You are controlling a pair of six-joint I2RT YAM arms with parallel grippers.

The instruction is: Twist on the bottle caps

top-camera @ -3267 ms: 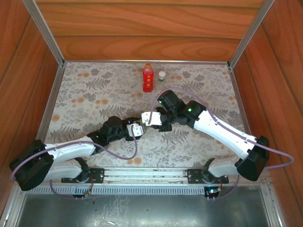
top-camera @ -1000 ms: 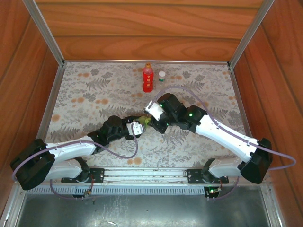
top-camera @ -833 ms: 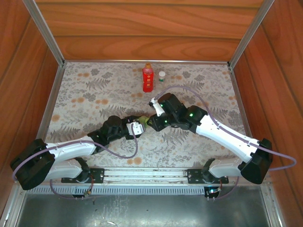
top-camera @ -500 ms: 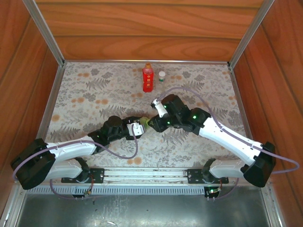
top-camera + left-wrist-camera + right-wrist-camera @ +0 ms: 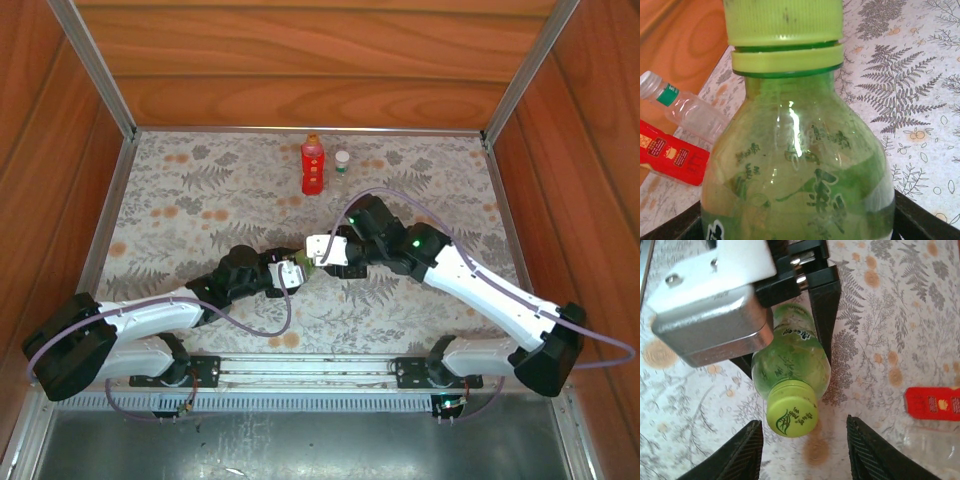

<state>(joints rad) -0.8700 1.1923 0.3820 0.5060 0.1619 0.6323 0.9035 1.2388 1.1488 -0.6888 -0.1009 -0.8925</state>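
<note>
Jaws of left gripper [image 5: 298,268] are clenching green bottle [image 5: 795,165] mid-table, cap [image 5: 791,413] sitting on its neck. Right gripper [image 5: 803,423] is hanging released, fingers [image 5: 752,455] flanking cap; red bottle [image 5: 312,166] is standing at 12 o'clock.

Top external: high, behind the arm bases at the near edge, angled down and forward. Covers the whole tablecloth [image 5: 200,200] to the far wall.

Left wrist: pressed close to the green bottle [image 5: 800,165], facing rightward and far.

Right wrist: near, looking leftward and down at its cap end.

All three views share the green bottle and red bottle [image 5: 313,165].
</note>
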